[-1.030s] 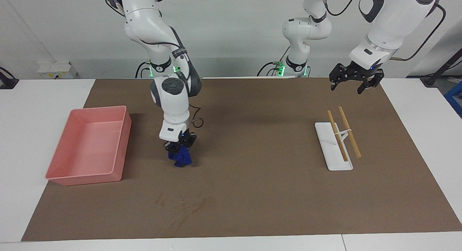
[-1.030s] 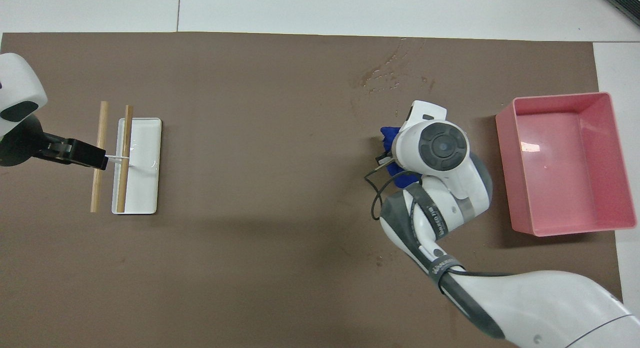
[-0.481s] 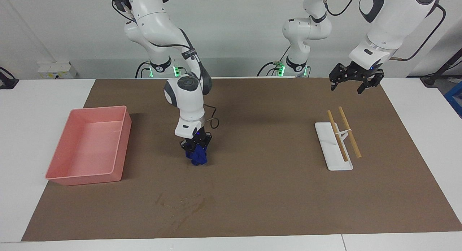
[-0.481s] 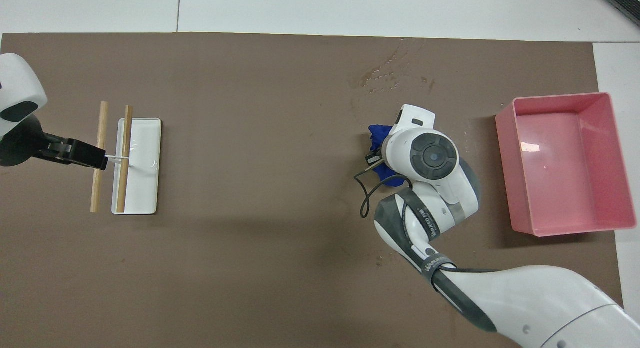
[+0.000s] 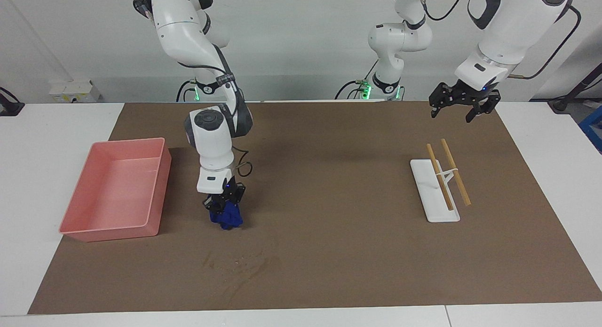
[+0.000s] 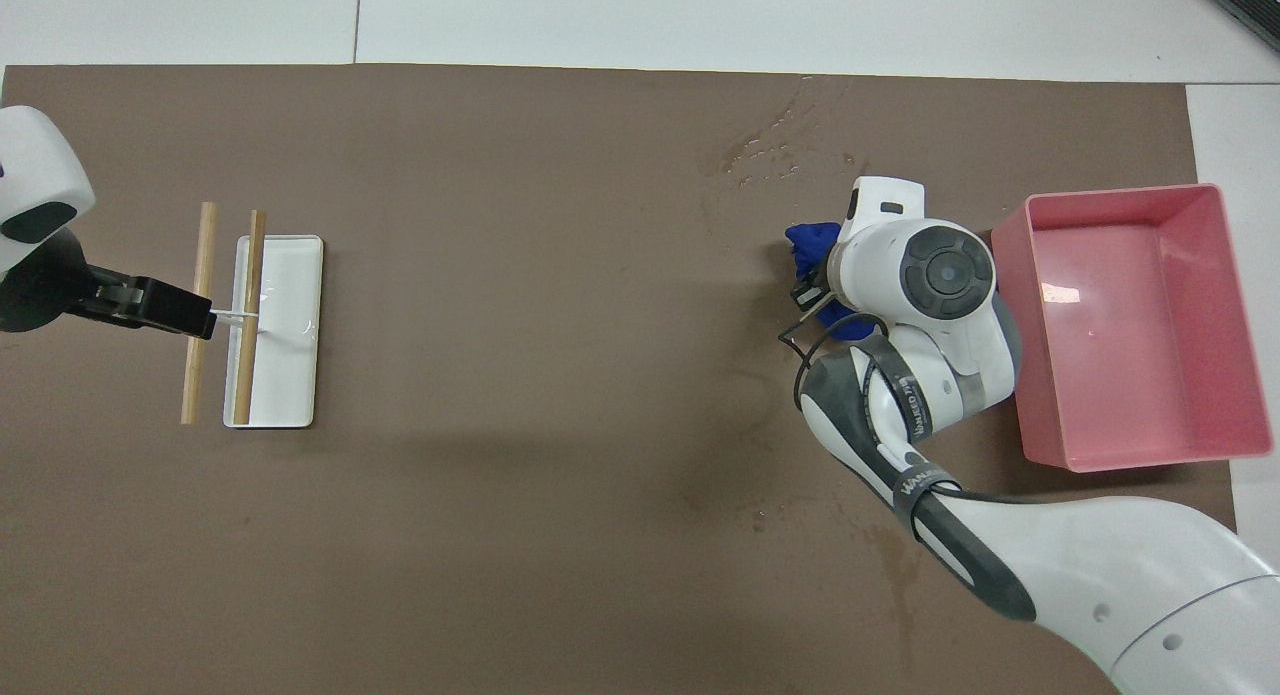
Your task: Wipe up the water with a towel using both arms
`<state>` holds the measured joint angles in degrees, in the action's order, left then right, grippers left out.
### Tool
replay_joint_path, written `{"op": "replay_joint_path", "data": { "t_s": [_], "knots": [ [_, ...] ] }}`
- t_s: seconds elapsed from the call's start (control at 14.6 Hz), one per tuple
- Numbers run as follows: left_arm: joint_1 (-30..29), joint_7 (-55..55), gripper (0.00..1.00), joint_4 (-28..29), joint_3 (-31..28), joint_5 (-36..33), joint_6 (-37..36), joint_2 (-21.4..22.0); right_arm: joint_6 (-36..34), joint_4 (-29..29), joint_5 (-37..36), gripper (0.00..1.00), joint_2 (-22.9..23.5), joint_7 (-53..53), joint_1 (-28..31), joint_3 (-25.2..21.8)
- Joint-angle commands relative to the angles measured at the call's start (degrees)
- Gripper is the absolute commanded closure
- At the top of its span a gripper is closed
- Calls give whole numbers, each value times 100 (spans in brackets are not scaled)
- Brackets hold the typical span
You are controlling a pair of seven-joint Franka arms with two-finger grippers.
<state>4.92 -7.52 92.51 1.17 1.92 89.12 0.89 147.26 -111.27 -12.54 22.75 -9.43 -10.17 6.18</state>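
Both views show towel (image 5: 226, 217) touching mat (image 5: 329, 251).

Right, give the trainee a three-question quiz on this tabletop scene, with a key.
1. True or false: the right gripper is shut on the blue towel.
2. Which container stands beside the towel: A) pink tray B) white holder?
3. Fill in: the open left gripper waits in the air at the ___ holder's end of the table.

Key: 1 true; 2 A; 3 chopstick.
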Motion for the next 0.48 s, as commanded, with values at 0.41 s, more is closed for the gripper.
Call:
{"op": "replay_joint_path", "data": {
  "t_s": [0.41],
  "knots": [
    [97, -22, 0, 188, -108, 63, 97, 157, -689, -193, 2786, 100, -86, 3070, -486, 392]
  ]
}}
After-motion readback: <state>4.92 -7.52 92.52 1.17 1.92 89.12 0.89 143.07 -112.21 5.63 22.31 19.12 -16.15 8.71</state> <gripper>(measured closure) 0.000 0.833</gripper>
